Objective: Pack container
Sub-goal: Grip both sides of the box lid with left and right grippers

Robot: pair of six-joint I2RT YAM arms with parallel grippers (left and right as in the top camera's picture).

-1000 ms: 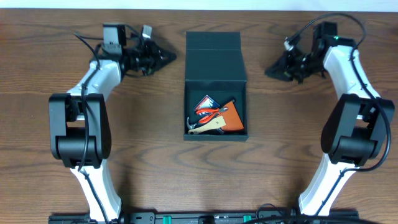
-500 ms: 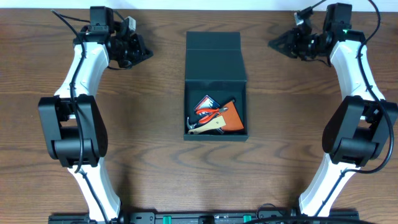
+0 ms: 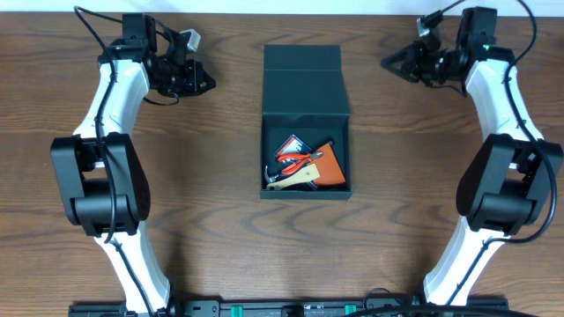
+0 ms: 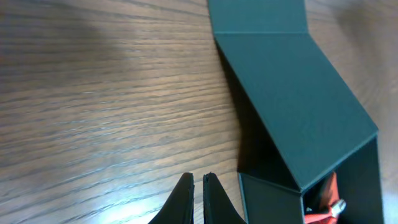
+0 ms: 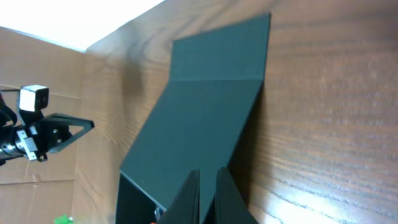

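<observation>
Starting at the left gripper [image 3: 207, 84]: pinched shut with black fingertips [image 4: 186, 190] together, clamped on nothing, hanging over the bare dark brown wood-grain table [image 3: 211, 202] at the far left. Pointing right, toward the dark teal-green rectangular cardboard box [image 3: 304, 88], but well apart from it. Over to the right gripper [image 3: 388, 63]: closed as well, gripping nothing, with dark fingers [image 5: 189, 193] drawn in side by side in the wrist view. Out at the far right, aimed left at the same box, also well clear of it. And there, between the two arms at the table's middle, sits the box itself, open, with its hinged flap lid [image 4: 292, 112] swung back toward the far edge and the matte inner face showing. Down inside the open compartment, crowded against the near wall: red-handled pliers [image 3: 298, 158], a flat orange piece [image 3: 330, 167] just beside them, and a pale cream-handled tool [image 3: 295, 179] lying below, overlapping the others. Hard to tell more about a small red-and-white item [image 3: 289, 144] at the top of the pile. From the right wrist, a glimpse across the lid to the left gripper [image 5: 62, 130] on the far side.
</observation>
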